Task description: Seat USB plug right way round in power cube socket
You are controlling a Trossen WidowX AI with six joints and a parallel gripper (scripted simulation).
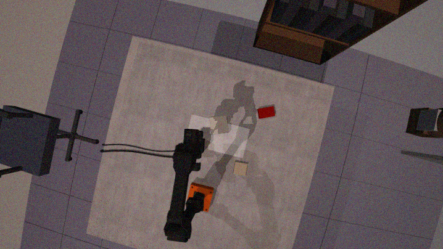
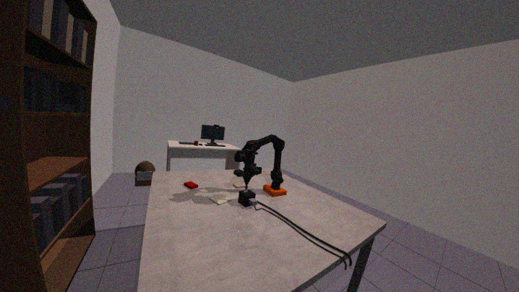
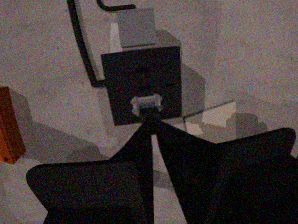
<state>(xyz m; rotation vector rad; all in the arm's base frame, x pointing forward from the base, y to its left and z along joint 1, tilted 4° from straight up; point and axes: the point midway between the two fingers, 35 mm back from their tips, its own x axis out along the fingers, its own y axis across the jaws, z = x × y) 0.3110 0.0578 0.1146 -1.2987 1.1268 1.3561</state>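
A black power cube [image 3: 143, 72] [image 2: 245, 198] stands on the table, with a grey side plug [image 3: 136, 27] and two black cables [image 3: 73, 23] [image 2: 301, 228] [image 1: 136, 148] running off it. A small grey USB plug [image 3: 147, 104] sticks out of the socket on the cube's top. My gripper [image 3: 152, 127] [image 2: 246, 186] points straight down over the cube, shut on the USB plug. How deep the plug sits I cannot tell. In the overhead view my wrist [image 1: 193, 137] hides the cube and plug.
My orange arm base [image 1: 202, 193] [image 2: 275, 190] stands close by. A white sheet [image 1: 229, 142] [image 2: 219, 199], a beige block [image 1: 240, 168] [image 2: 238, 184] and a red block [image 1: 266, 111] [image 2: 191, 184] lie near the cube. The cables run over the table edge [image 2: 363, 238].
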